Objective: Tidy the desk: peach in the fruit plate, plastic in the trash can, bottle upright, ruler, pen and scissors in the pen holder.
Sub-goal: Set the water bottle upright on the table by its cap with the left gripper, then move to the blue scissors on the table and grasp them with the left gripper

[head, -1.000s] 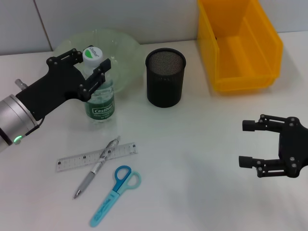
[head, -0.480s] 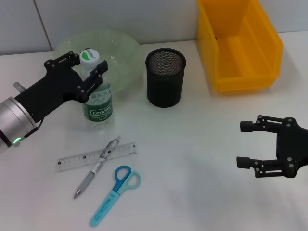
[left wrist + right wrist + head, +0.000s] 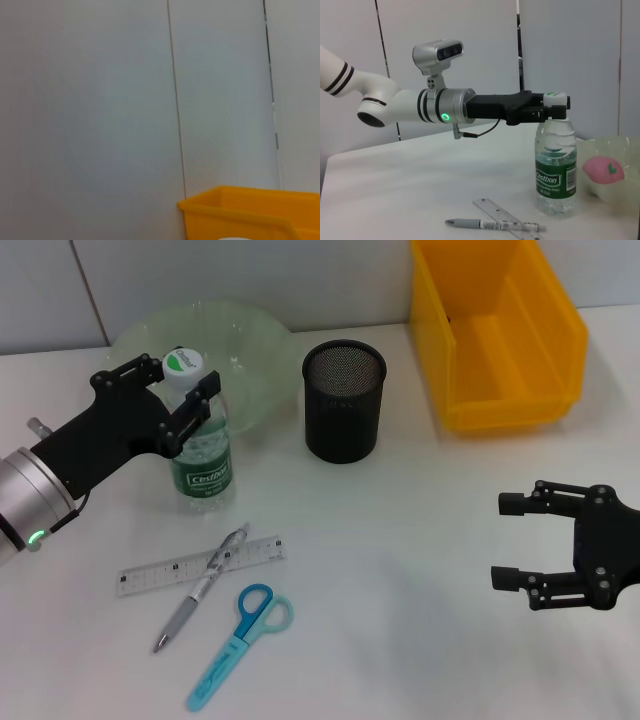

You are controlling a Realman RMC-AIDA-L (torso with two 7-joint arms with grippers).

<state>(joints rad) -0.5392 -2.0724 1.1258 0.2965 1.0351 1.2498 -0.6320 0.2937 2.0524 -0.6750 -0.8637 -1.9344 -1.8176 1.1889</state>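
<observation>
The clear bottle (image 3: 203,455) with a green label stands upright on the desk in front of the fruit plate (image 3: 245,320). My left gripper (image 3: 180,382) is shut on its neck, just under the white cap. The right wrist view shows the bottle (image 3: 555,170) resting on the table and the pink peach (image 3: 603,170) lying in the plate. The ruler (image 3: 150,575), the grey pen (image 3: 200,590) across it and the blue scissors (image 3: 240,635) lie flat near the front. The black mesh pen holder (image 3: 343,400) stands in the middle. My right gripper (image 3: 502,540) hovers open at the right. Some plastic shows.
A yellow bin (image 3: 500,330) stands at the back right, also seen in the left wrist view as a yellow bin (image 3: 250,210) against the wall. Bare white table lies between the pen holder and my right gripper.
My left gripper has shifted slightly left and toward the front with the bottle. The right gripper has barely moved.
</observation>
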